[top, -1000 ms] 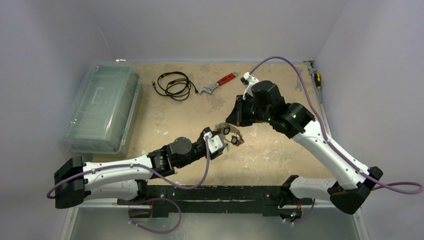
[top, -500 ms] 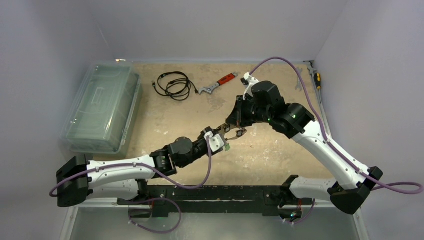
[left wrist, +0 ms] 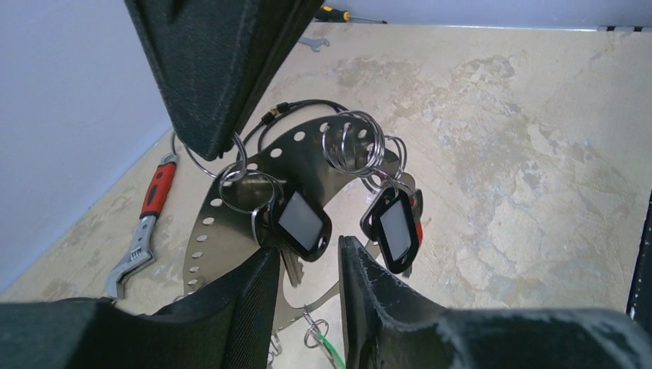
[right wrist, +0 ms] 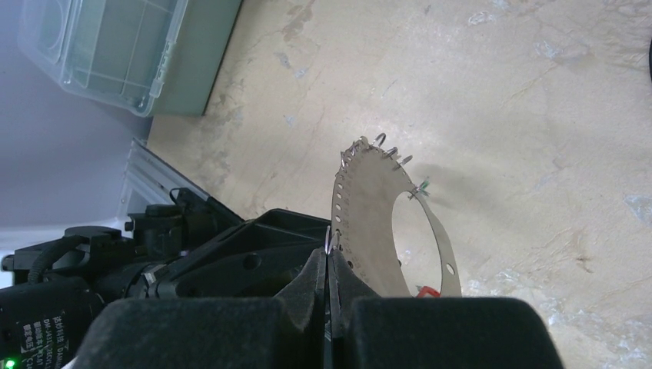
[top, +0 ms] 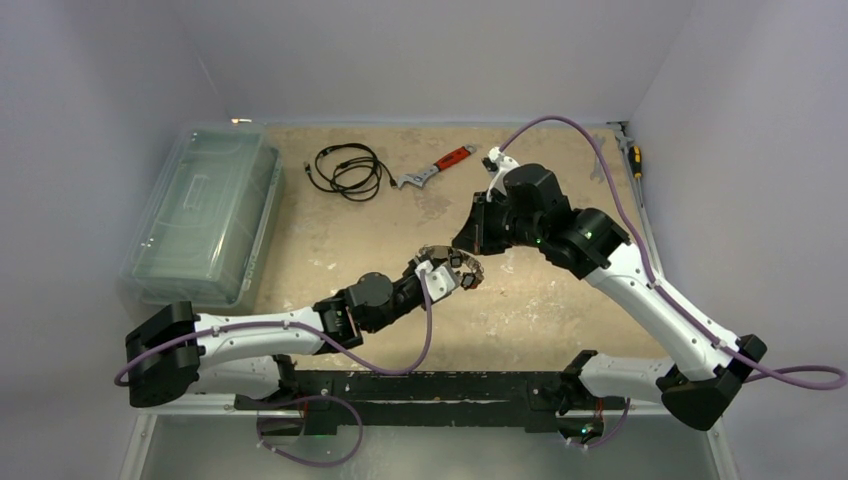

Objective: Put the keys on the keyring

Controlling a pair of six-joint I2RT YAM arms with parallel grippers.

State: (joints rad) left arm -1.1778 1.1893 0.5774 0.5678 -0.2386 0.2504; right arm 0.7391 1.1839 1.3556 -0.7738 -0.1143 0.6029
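Left gripper (left wrist: 307,265), at the lower centre of the left wrist view: its two fingers (left wrist: 238,307) stand partly spread, with a plain gap between them, and they straddle the lower part of the keyring (left wrist: 304,157); contact with it cannot be told. Right gripper (right wrist: 328,261), at the lower centre of the right wrist view: fingers pressed together, pinching a small wire ring linked through the edge of the keyring, which stands on edge above them. In the left wrist view this same gripper enters from the upper left and grips the small wire ring at the keyring's upper left edge. The keyring is a flat grey metal hoop with a row of small holes along its edge, held off the table (top: 330,240) at mid-frame in the top view, between the two grippers. The keys (left wrist: 305,224) hang from it on small wire rings; two bear dark tags with pale windows, side by side. Upper part of the top view: a coiled black cable (top: 345,168) and a red-handled wrench (top: 436,168), well apart from the ring. Left: a clear plastic box (top: 200,215).
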